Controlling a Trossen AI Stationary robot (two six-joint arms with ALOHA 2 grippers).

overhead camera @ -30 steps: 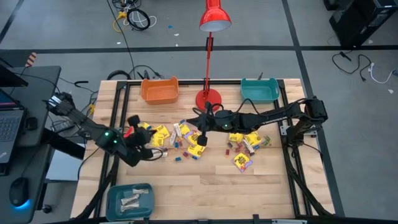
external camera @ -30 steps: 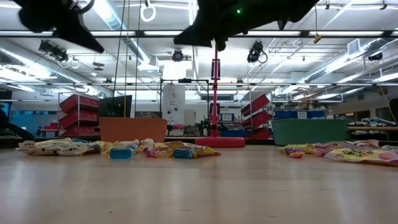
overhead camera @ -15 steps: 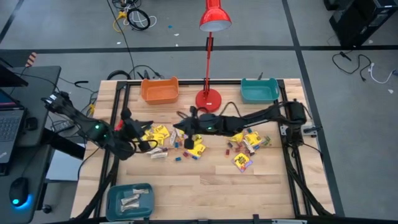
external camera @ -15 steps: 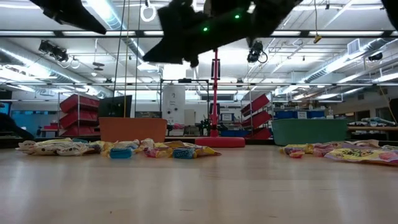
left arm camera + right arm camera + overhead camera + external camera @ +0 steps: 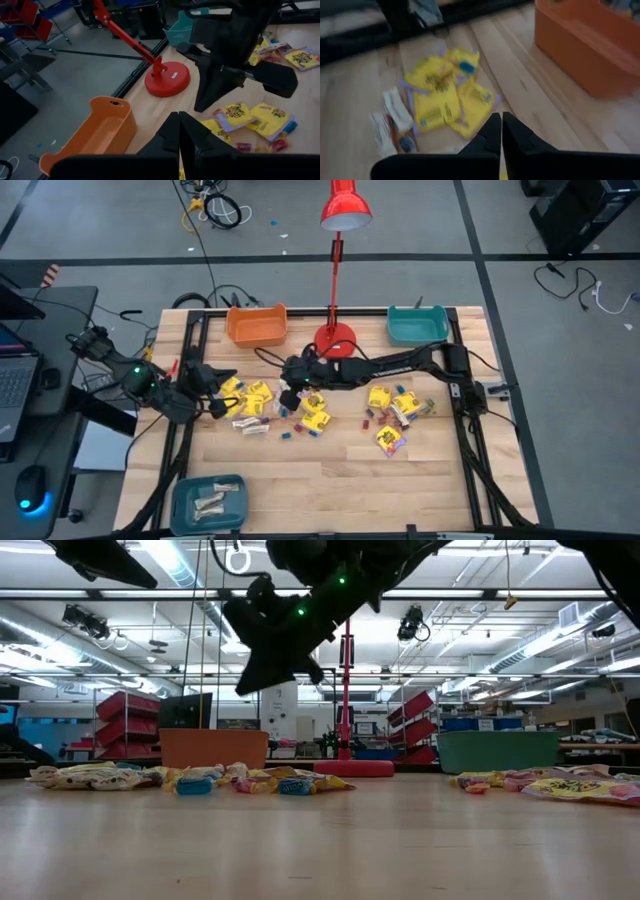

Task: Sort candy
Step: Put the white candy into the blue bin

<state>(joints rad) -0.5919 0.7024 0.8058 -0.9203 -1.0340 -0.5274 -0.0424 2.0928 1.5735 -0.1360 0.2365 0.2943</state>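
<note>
The scattered candy (image 5: 320, 412), yellow square packets, pale beige bars and tiny red and blue pieces, is lying across the middle of the pale wooden table (image 5: 330, 470), in front of the orange plastic bin (image 5: 257, 326), the teal plastic bin (image 5: 416, 326) and the round base of the red desk lamp (image 5: 334, 339). The right gripper (image 5: 289, 393) is hovering above the left-hand cluster with its jaws pressed together, holding nothing. The left gripper (image 5: 222, 380) is hanging over the pile's left edge, jaws likewise closed and empty.
</note>
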